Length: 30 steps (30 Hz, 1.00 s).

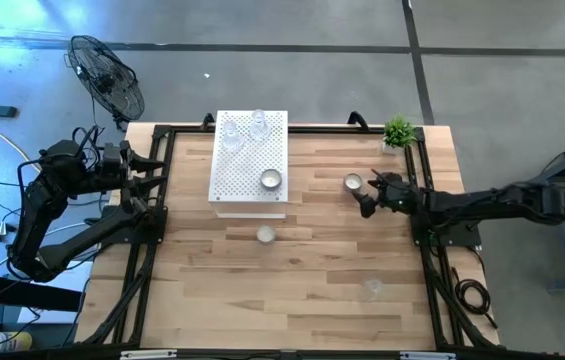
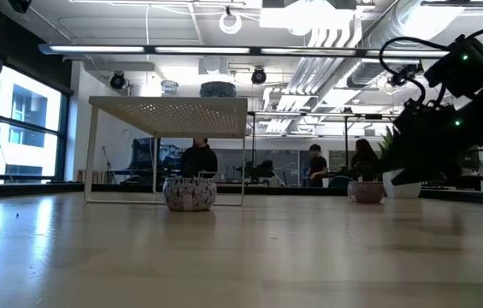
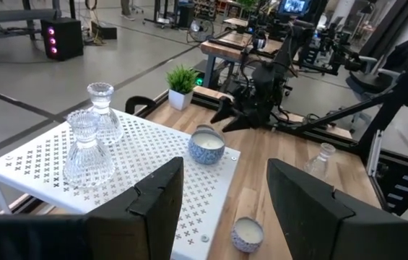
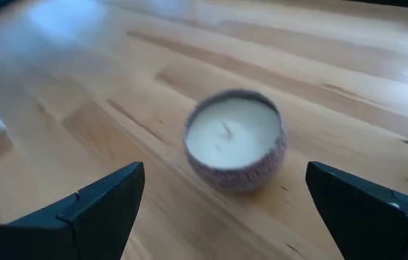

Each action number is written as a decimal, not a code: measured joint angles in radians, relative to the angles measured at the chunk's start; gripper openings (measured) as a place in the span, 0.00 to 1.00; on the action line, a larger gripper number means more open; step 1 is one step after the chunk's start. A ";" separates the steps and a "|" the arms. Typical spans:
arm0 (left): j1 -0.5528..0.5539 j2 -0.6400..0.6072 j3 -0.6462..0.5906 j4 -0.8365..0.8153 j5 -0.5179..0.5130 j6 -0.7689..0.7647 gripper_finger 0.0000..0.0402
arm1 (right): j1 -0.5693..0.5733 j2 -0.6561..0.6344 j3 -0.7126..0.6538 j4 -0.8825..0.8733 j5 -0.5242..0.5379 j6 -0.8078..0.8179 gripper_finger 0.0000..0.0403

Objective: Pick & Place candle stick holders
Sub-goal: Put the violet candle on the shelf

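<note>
Two clear glass candle stick holders (image 3: 88,152) (image 3: 102,112) and a round cup with a white centre (image 3: 207,146) stand on the white perforated box (image 1: 249,165). Another round cup (image 1: 265,234) sits on the table in front of the box, and a clear glass one (image 1: 373,288) stands toward the near right. A third round cup (image 4: 235,139) rests on the wood just ahead of my right gripper (image 1: 367,197), which is open, its fingers apart on either side without touching. My left gripper (image 3: 222,209) hovers open at the table's left edge, holding nothing.
A small green potted plant (image 1: 398,132) stands at the far right corner, close behind my right arm. A black frame rail (image 1: 152,250) runs along the table's sides. Bare wood lies across the near half of the table. People sit in the room beyond the table.
</note>
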 joint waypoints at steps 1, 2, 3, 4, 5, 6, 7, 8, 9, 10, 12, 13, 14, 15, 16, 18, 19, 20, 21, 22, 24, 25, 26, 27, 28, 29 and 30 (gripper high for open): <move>0.000 0.000 0.000 0.000 0.000 0.000 0.48 | 0.000 0.016 0.000 0.001 0.005 -0.011 0.94; 0.000 0.000 0.000 0.000 0.000 0.001 0.48 | 0.000 0.033 0.000 0.001 0.010 -0.023 0.94; 0.000 0.000 0.000 0.000 0.000 0.000 0.48 | 0.000 0.050 0.000 0.001 0.010 -0.026 0.94; 0.000 0.000 0.000 0.000 0.000 0.000 0.48 | 0.000 0.067 0.000 0.005 0.010 -0.027 0.94; 0.000 0.000 0.000 0.000 0.000 0.000 0.48 | 0.000 0.084 0.000 0.011 0.010 -0.028 0.94; 0.000 0.000 0.000 0.000 0.000 0.000 0.48 | 0.000 0.100 0.000 0.020 0.007 -0.031 0.94; 0.000 0.000 0.000 0.000 0.000 0.000 0.48 | 0.000 0.115 0.000 0.035 0.003 -0.042 0.94; 0.000 0.000 0.000 0.000 0.000 0.000 0.48 | 0.000 0.131 0.000 0.052 -0.003 -0.055 0.94; 0.000 0.000 0.000 0.000 0.000 0.000 0.48 | 0.000 0.146 0.000 0.073 -0.008 -0.068 0.94; 0.000 0.000 0.000 0.000 0.000 0.000 0.48 | 0.000 0.159 0.000 0.094 -0.009 -0.079 0.94; 0.000 0.000 0.000 0.000 0.000 0.000 0.48 | 0.000 0.188 0.000 0.135 -0.007 -0.099 0.94; 0.000 0.000 0.000 0.000 0.000 0.000 0.48 | 0.000 0.201 0.001 0.140 -0.004 -0.106 0.94; 0.000 0.000 0.000 0.000 0.000 0.000 0.48 | 0.000 0.217 0.005 0.133 0.000 -0.114 0.94; 0.000 0.000 0.000 0.001 0.000 0.001 0.48 | -0.001 0.233 0.012 0.131 0.003 -0.122 0.94; 0.000 0.000 0.000 0.001 0.000 0.000 0.48 | -0.001 0.249 0.022 0.133 0.007 -0.126 0.94; 0.000 0.000 0.000 0.001 0.000 0.001 0.48 | -0.001 0.283 0.040 0.141 0.011 -0.128 0.94; 0.000 0.000 0.000 0.001 0.000 0.003 0.48 | -0.001 0.302 0.049 0.142 0.011 -0.135 0.94; 0.000 0.000 0.000 0.001 0.000 0.005 0.48 | -0.001 0.319 0.056 0.142 0.009 -0.143 0.94; 0.000 0.000 0.000 0.001 0.000 0.007 0.48 | -0.001 0.338 0.067 0.147 0.008 -0.153 0.94; 0.000 0.000 0.000 0.001 0.000 0.007 0.48 | -0.001 0.357 0.079 0.154 0.009 -0.159 0.94; 0.000 0.000 0.000 0.001 0.000 0.007 0.48 | -0.001 0.391 0.099 0.159 0.020 -0.161 0.94; 0.000 0.000 0.000 0.001 0.000 0.007 0.48 | -0.001 0.409 0.107 0.157 0.024 -0.163 0.94; 0.000 0.000 0.000 0.001 0.000 0.007 0.48 | -0.001 0.425 0.116 0.158 0.025 -0.167 0.94; 0.000 0.000 0.000 0.001 0.000 0.007 0.48 | -0.001 0.438 0.123 0.161 0.026 -0.169 0.94; 0.000 0.000 0.000 0.001 0.000 0.007 0.48 | -0.001 0.454 0.133 0.161 0.029 -0.170 0.94; 0.000 0.000 0.000 0.001 0.001 0.007 0.48 | -0.001 0.468 0.141 0.162 0.036 -0.172 0.94; 0.000 0.000 0.000 0.001 0.000 0.007 0.48 | -0.001 0.481 0.147 0.162 0.042 -0.172 0.94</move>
